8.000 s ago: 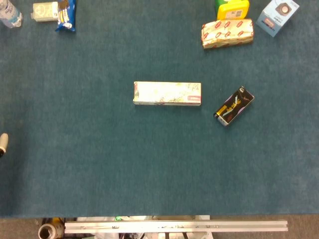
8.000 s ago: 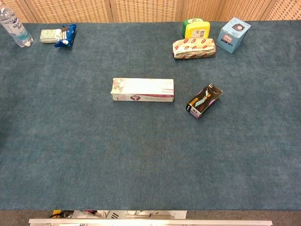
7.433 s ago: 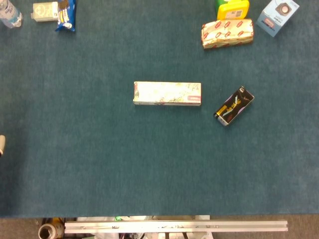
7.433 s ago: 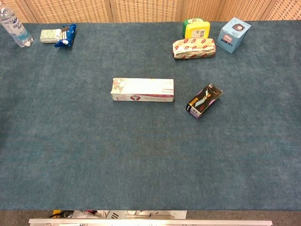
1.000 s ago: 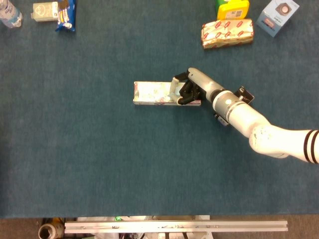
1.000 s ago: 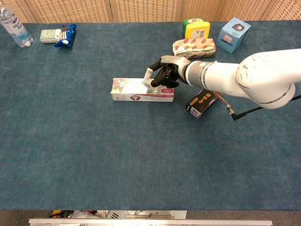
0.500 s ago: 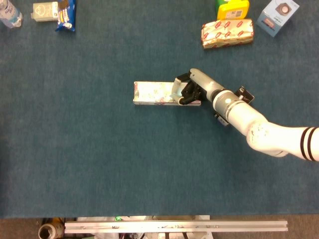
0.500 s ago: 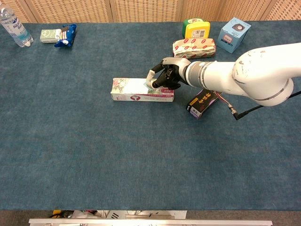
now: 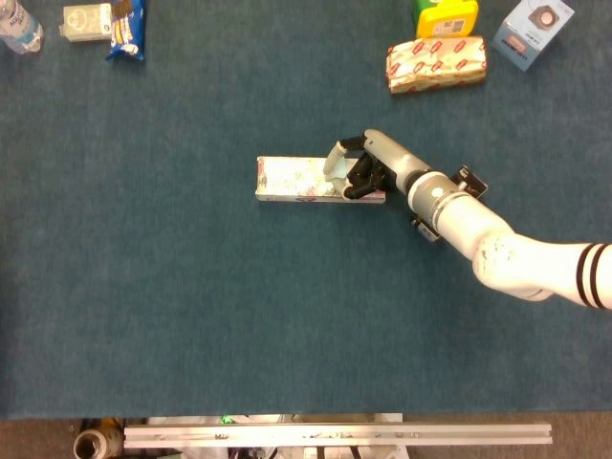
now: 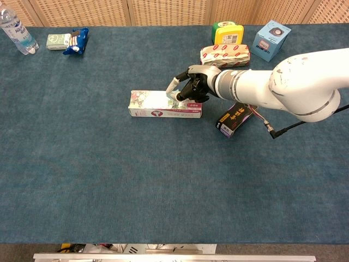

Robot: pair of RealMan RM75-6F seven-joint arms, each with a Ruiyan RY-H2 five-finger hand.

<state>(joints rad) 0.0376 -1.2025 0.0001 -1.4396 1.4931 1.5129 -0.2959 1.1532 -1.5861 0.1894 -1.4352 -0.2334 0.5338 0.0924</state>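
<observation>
A long pale floral box [image 9: 296, 179] [image 10: 155, 103] lies flat in the middle of the blue table [image 9: 191, 306]. My right hand [image 9: 361, 170] [image 10: 192, 87] is over the box's right end and rests on it, with a pale finger arched across the far edge and the dark palm on top. The white right forearm runs off to the right and passes over a small black box [image 9: 468, 181] [image 10: 234, 117], partly hiding it. Neither view shows my left hand.
At the back right stand a red-patterned packet [image 9: 436, 63], a yellow-green container [image 9: 445, 16] and a light blue box [image 9: 537, 31]. At the back left are a water bottle [image 9: 17, 27], a small pale box [image 9: 86, 21] and a blue snack bag [image 9: 126, 29].
My right arm has come in from the right and its hand has settled on the long box's right end. Over the last second its fingers shifted slightly; the box has not moved.
</observation>
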